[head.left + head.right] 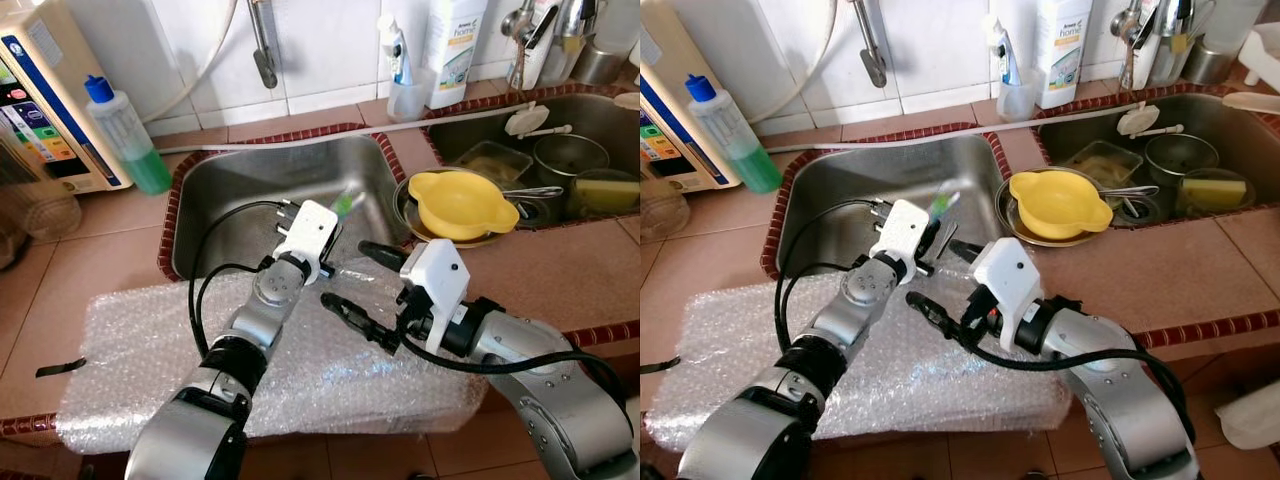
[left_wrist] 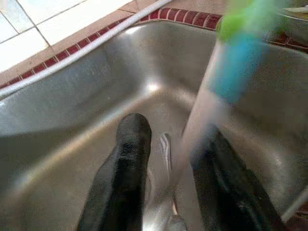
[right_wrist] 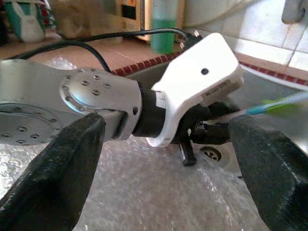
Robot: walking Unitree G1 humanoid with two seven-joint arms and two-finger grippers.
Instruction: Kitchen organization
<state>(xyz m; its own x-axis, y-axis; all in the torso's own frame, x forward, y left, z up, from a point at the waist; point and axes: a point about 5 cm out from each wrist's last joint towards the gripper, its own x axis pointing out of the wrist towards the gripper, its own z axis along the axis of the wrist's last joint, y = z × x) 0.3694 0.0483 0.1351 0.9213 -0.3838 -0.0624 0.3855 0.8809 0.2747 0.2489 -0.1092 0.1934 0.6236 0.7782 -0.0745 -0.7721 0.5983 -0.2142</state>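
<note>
Releasing a utensil (image 1: pixel 345 204) with a blue and green handle over the near edge of the sink (image 1: pixel 230 180), the left gripper (image 1: pixel 335 232) has its fingers open around it, the green end pointing up and away. The right gripper (image 1: pixel 362 287) hovers spread wide above the bubble wrap (image 1: pixel 140 340), just beside it. The utensil looks thin and slippery, so I judge a simple release into the sink serves best.
</note>
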